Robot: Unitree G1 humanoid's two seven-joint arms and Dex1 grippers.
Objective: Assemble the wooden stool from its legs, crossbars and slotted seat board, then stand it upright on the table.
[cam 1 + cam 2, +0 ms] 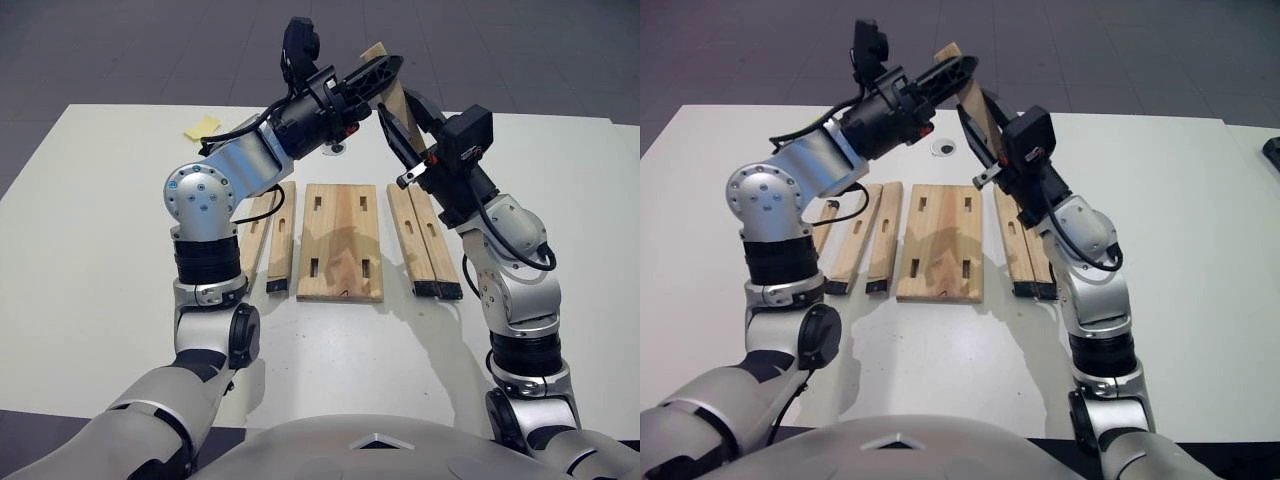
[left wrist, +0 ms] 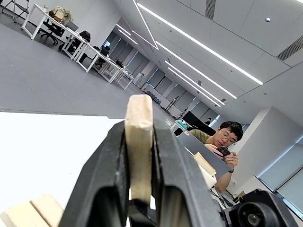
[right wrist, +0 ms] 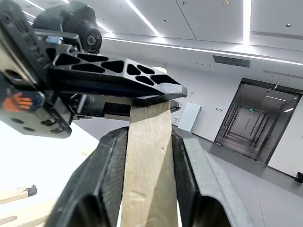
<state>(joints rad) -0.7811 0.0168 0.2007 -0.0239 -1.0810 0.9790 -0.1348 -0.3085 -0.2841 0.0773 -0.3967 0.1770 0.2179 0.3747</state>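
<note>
Left eye view: two robot arms meet above a white counter (image 1: 100, 220), both holding one wooden bar (image 1: 373, 50) raised in the air and tilted. The left pincer (image 1: 393, 66) is clenched on the bar near its upper end, its black fingers lying across the wood. The right pincer (image 1: 398, 102) grasps the same bar just below the left one, its fingers running along the bar's length. In the left wrist view the pale end of the bar (image 2: 138, 142) stands pressed between two black fingers (image 2: 102, 179). In the right wrist view the flat face of the bar (image 3: 149, 161) sits tight between that pincer's fingers (image 3: 106, 179), with the left pincer's ribbed finger (image 3: 118, 75) crossing over its top. Below both pincers and nearer the robot, the slotted seat board (image 1: 340, 240) lies flat on the counter, four slots showing. Two legs (image 1: 425, 240) lie side by side, touching, under the right pincer's wrist. More wooden pieces (image 1: 282, 235) lie under the left arm, beside the board. A yellow note (image 1: 202, 127) sits well off to the left pincer's outer side; any writing on it is too small to read.
</note>
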